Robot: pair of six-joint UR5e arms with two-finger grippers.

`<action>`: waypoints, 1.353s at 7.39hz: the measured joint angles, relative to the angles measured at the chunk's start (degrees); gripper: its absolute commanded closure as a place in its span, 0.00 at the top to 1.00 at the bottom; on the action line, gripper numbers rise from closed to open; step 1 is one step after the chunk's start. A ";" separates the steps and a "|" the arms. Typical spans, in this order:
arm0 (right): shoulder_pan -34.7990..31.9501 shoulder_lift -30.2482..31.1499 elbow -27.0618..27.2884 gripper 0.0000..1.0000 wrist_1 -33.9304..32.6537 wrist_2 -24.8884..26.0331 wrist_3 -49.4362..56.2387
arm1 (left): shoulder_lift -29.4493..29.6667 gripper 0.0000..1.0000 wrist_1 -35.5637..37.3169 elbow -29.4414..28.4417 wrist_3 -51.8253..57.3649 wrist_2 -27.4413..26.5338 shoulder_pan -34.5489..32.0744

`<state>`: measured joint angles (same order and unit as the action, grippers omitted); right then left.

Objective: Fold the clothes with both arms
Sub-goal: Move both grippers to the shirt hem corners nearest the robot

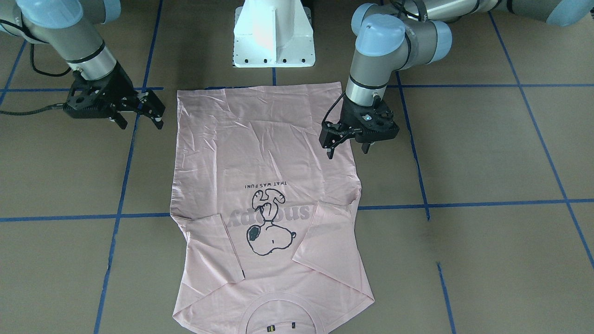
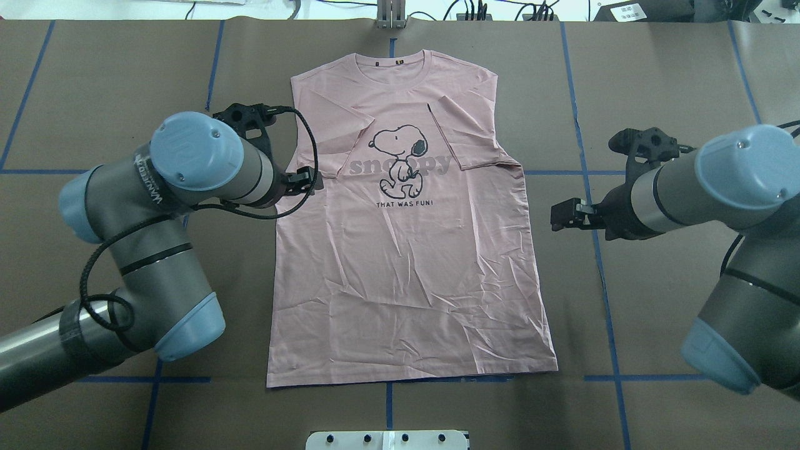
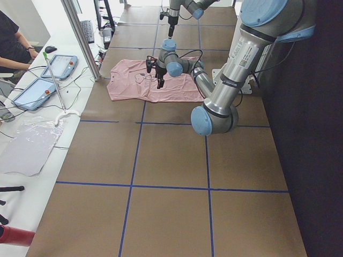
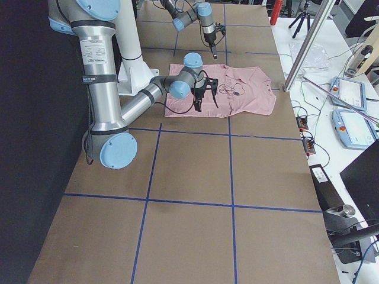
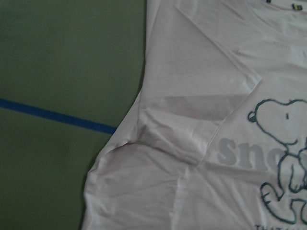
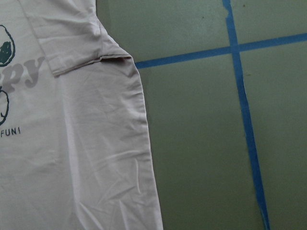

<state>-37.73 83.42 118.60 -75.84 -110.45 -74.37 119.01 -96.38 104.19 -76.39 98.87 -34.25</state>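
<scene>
The pale pink T-shirt (image 1: 260,153) lies flat and front up on the brown table, collar away from the robot and both short sleeves folded in over the chest. The cartoon dog and grey lettering show in the overhead view (image 2: 400,159). My left gripper (image 1: 347,150) is open and empty. It hovers over the shirt's left side edge below the folded sleeve, and also shows in the overhead view (image 2: 306,179). My right gripper (image 1: 141,121) is open and empty over bare table, a short way off the shirt's right edge (image 2: 565,215). Neither wrist view shows fingers, only the shirt (image 5: 192,143) (image 6: 72,143) and the table.
The white base pedestal (image 1: 274,35) stands just behind the shirt's hem. Blue tape lines (image 1: 464,204) cross the table. In the left side view a metal post (image 3: 80,37), tablets (image 3: 35,93) and a seated person (image 3: 13,43) are beyond the table's far edge.
</scene>
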 measured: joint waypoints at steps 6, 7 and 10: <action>22.29 2.22 0.95 1.00 0.25 18.98 -12.60 | -6.62 1.00 1.83 8.11 2.09 -0.43 1.59; 23.00 2.25 0.04 1.00 0.23 19.02 -12.64 | -6.46 1.00 1.76 8.08 1.95 0.23 1.71; 23.69 2.60 -2.23 1.00 0.17 18.04 -12.66 | -5.57 1.00 1.77 7.91 1.24 1.07 2.04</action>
<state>-14.04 86.02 116.37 -75.67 -92.41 -87.03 113.44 -94.60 112.10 -75.15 99.94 -32.21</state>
